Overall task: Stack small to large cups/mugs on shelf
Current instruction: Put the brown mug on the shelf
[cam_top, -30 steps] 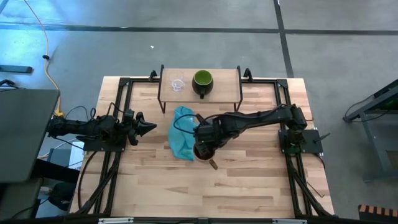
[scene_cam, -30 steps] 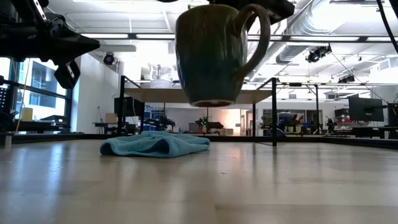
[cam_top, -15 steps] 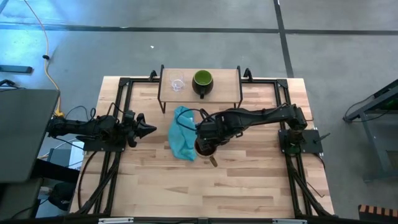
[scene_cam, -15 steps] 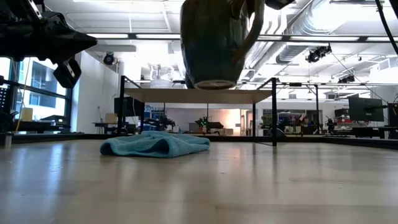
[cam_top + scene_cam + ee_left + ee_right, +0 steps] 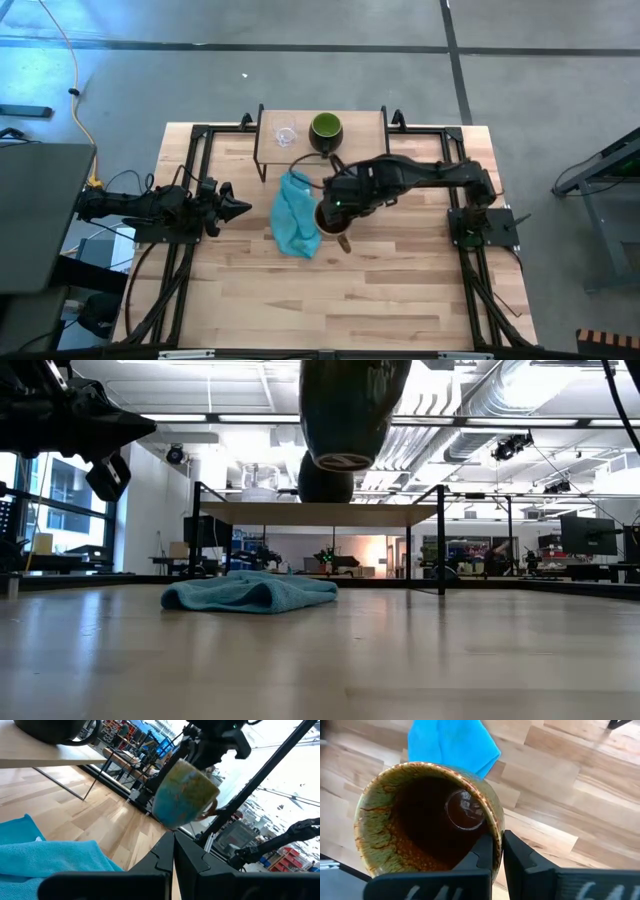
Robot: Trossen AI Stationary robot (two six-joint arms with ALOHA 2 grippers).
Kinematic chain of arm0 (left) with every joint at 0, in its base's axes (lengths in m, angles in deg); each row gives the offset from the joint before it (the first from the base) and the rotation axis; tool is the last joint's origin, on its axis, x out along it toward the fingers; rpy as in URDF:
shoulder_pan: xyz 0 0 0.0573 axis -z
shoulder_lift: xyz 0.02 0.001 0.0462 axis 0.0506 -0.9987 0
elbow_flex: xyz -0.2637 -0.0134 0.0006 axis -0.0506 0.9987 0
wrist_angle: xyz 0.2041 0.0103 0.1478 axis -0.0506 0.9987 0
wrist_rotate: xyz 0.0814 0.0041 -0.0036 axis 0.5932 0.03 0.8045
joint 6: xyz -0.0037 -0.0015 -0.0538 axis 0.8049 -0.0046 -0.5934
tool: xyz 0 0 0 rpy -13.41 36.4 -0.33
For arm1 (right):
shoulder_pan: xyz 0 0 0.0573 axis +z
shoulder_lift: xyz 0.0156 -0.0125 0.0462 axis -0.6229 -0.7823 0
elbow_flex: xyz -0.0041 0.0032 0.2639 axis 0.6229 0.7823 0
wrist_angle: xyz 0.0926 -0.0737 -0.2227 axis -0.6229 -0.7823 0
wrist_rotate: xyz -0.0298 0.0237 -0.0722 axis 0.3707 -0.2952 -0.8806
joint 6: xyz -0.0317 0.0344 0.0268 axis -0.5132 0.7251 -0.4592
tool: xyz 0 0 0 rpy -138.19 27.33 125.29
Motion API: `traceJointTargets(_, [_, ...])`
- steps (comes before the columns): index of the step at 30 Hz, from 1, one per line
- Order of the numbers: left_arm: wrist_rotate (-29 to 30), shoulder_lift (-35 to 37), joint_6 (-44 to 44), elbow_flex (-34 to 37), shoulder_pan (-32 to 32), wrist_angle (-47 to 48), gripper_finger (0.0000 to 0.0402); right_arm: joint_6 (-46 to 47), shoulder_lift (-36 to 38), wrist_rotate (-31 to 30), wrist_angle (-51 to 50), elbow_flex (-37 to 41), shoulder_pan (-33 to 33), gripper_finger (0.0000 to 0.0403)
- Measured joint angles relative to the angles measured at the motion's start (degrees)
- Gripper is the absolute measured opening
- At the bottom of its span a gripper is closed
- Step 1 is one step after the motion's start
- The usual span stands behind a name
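Above the table: olive-tan glazed mug with brown inside (image 5: 427,820), airborne, near the teal-blue cloth (image 5: 296,212)
Right gripper (image 5: 338,203): jaws clenched on the mug's rim
Light-wood shelf (image 5: 365,127): holds clear glass cup (image 5: 287,135), dark mug with green inside (image 5: 326,128)
Left gripper (image 5: 240,206): jaws clenched, at the table's left edge

I see the striped light-wood tabletop (image 5: 400,290) carrying a crumpled teal-blue cloth (image 5: 296,214) near its middle and, at its far edge, a small light-wood shelf on black legs (image 5: 362,133) bearing a tiny clear glass cup (image 5: 287,135) left of a dark mug with green inside (image 5: 326,129).
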Motion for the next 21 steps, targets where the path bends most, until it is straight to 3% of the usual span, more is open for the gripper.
traceJointTargets(21, [0.0,0.0,0.0,0.0,0.0,0.0,0.0001,-8.4,5.6,0.3,0.1,0.1,-9.4,0.0000])
